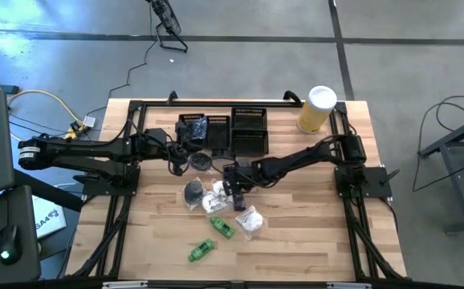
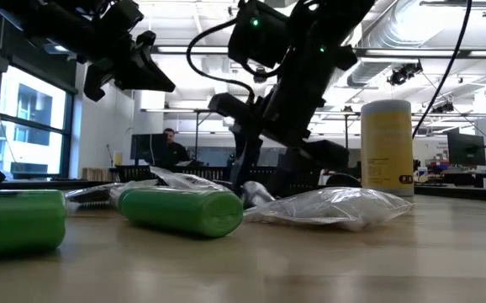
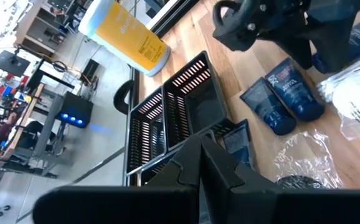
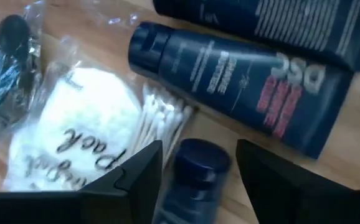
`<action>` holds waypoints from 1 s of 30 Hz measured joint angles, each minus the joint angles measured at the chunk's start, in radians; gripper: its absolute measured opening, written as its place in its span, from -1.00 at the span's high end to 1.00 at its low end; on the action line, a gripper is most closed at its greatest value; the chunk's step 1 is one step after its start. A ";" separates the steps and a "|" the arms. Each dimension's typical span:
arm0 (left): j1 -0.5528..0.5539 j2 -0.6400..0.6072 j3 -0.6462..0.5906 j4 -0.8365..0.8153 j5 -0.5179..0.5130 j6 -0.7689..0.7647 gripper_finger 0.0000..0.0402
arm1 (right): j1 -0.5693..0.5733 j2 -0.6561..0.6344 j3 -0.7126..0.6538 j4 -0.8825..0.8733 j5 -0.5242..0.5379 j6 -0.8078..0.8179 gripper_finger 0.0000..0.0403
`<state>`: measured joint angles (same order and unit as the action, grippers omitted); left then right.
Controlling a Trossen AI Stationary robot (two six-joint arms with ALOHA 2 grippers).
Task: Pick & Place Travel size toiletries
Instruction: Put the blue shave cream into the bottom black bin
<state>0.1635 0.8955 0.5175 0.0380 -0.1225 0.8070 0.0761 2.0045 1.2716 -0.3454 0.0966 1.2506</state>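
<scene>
The travel size toiletries lie in a cluster on the wooden table: two green tubes (image 1: 221, 227) (image 1: 202, 250), white sachets (image 1: 250, 221), a bagged round black piece (image 4: 9, 62), a white pack with cotton swabs (image 4: 74, 137) and navy tubes (image 4: 248, 87). My right gripper (image 1: 234, 186) slants down over the cluster, open. Its fingers stand on either side of a small navy tube's cap (image 4: 200, 163) with a gap on each side. My left gripper (image 3: 200, 165) hangs shut and empty above the table's far left, near the black mesh trays (image 3: 180, 112).
The black mesh trays (image 1: 232, 132) stand at the far middle, with a dark packet in one. A large yellow cylinder with a white lid (image 1: 316, 108) stands at the far right. Bare wood lies along the near edge and to the right of the cluster.
</scene>
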 joint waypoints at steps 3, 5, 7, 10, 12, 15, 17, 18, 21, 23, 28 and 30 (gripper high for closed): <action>0.000 0.000 0.000 -0.005 -0.001 0.000 1.00 | 0.001 0.001 0.000 -0.009 0.006 -0.003 0.12; 0.000 0.000 0.000 -0.004 -0.001 0.000 1.00 | 0.000 0.001 0.000 -0.011 0.006 -0.007 0.19; 0.000 0.000 0.000 -0.003 -0.001 0.000 1.00 | 0.000 0.001 0.000 -0.013 0.006 -0.015 0.28; 0.000 0.000 0.000 -0.004 -0.003 0.000 1.00 | 0.000 0.001 0.000 -0.013 0.014 -0.017 0.39; 0.000 0.000 0.000 -0.004 -0.003 0.000 1.00 | 0.001 0.001 0.000 -0.011 0.031 -0.022 0.40; 0.000 0.000 0.000 -0.004 -0.003 0.000 1.00 | 0.001 -0.002 -0.001 -0.012 0.032 -0.024 0.37; 0.000 0.000 0.000 -0.003 -0.003 0.000 1.00 | 0.001 -0.003 -0.001 -0.012 0.032 -0.025 0.30; 0.000 0.000 0.000 -0.003 -0.003 0.000 1.00 | 0.001 -0.003 -0.001 -0.012 0.032 -0.025 0.28; 0.000 0.000 0.000 -0.003 -0.003 0.000 1.00 | 0.001 -0.003 -0.001 -0.011 0.032 -0.033 0.31; 0.000 0.000 0.000 -0.004 -0.003 0.000 1.00 | 0.001 -0.003 -0.001 -0.010 0.032 -0.050 0.39; 0.000 0.000 0.000 -0.003 -0.003 0.000 1.00 | 0.001 -0.021 -0.002 -0.004 0.035 -0.078 0.40; 0.000 0.000 0.000 -0.003 -0.003 0.006 1.00 | 0.001 -0.042 -0.002 -0.002 0.050 -0.087 0.40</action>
<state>0.1635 0.8955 0.5171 0.0347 -0.1253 0.8129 0.0769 1.9622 1.2701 -0.3473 0.1470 1.1635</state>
